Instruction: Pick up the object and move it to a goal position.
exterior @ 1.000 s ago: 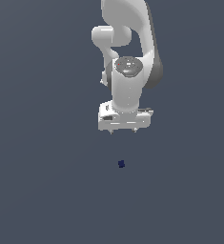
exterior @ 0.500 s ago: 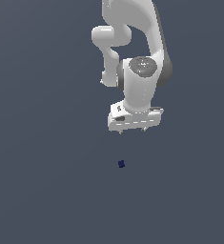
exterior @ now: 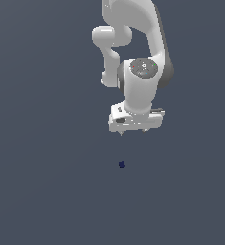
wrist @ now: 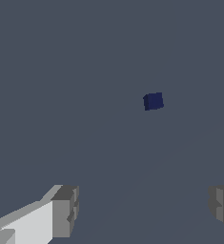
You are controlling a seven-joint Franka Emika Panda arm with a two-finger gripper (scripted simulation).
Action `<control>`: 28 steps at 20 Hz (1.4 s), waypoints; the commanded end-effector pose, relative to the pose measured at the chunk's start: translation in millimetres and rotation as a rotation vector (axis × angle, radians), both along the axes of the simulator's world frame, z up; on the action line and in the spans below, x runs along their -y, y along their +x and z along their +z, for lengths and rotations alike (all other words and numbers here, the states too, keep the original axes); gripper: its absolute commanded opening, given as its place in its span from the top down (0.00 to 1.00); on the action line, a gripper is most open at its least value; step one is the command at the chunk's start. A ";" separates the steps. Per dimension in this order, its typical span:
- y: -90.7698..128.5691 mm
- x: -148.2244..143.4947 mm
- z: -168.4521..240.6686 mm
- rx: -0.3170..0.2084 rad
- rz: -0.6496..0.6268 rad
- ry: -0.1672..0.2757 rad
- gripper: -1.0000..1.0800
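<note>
So the gripper (exterior: pixel 132 131) is up off the grey surface (exterior: pixel 47 191), pointing straight down, and holding nothing. The wrist view makes it pretty clear the jaws are spread wide: one grey fingertip (wrist: pixel 65 211) sits well away from the other, which is cut off by the picture's edge, and there's only bare surface in the gap between them. The cube (exterior: pixel 122 164) is tiny and dark navy, way smaller than the gripper, plain on every face I can see. It's sitting flat on the surface by itself, below the gripper and a little toward the exterior view's left of the fingertips, so not directly under them. Clear gap between the two, no contact at all. In the wrist view the cube (wrist: pixel 153 101) shows up ahead of the fingers rather than between them, turned a bit so you see one lighter face and one darker side. The white arm (exterior: pixel 141 81) comes down from the top of the exterior view with the wrist joint facing the camera. As for containers, all that shows is the cube and the flat grey surface, and I can't make out any marker for a goal spot in either picture.
</note>
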State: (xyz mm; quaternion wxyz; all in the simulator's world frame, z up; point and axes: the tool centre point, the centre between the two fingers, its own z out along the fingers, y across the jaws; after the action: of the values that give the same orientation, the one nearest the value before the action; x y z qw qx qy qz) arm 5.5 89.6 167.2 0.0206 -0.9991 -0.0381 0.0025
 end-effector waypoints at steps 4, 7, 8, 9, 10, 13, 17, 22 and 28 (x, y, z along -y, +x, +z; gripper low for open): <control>5.4 2.3 -5.3 -0.005 -0.080 0.001 0.04; 9.7 4.1 -9.5 -0.008 -0.143 0.002 0.04; 11.3 4.8 -11.2 -0.010 -0.167 0.002 0.04; 13.0 5.5 -12.9 -0.011 -0.192 0.002 0.04; 14.8 6.3 -14.7 -0.013 -0.219 0.003 0.04; 20.5 8.8 -20.8 -0.017 -0.307 0.002 0.04; 28.1 12.4 -29.1 -0.023 -0.426 0.001 0.04; 37.3 16.8 -39.7 -0.029 -0.573 -0.002 0.04; 47.8 22.2 -52.5 -0.034 -0.748 -0.008 0.04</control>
State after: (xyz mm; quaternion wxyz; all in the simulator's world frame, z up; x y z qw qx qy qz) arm 50.6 68.8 117.9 0.0177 -0.9511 0.3082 0.0117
